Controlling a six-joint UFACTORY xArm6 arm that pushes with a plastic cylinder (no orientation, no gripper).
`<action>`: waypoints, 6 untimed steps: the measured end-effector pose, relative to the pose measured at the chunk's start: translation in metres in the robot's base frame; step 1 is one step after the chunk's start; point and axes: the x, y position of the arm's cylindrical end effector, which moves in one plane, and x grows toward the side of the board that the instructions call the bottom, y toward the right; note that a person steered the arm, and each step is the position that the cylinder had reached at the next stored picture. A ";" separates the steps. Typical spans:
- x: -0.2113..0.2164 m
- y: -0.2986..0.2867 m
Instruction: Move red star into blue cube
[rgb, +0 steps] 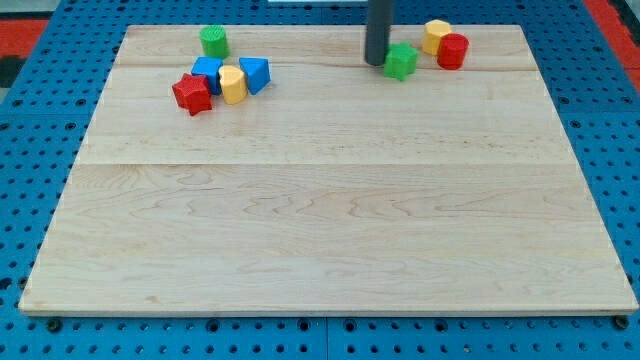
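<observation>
Resting beside green star (401, 61), my tip (377, 62), red star (192, 93) touching blue cube (208, 74)

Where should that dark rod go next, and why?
Probably toward the view's left. My tip sits at the view's top beside the green star, far from the red star, which already seems to touch the blue cube. Getting left of the red star would allow a final nudge.

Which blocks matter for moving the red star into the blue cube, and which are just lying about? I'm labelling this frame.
Job: red star, blue cube, my tip.
Lying about: yellow block, blue wedge, green cylinder, green block beside my tip, yellow cylinder, red cylinder.
</observation>
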 end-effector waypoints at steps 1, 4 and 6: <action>0.002 0.001; 0.121 -0.296; 0.090 -0.279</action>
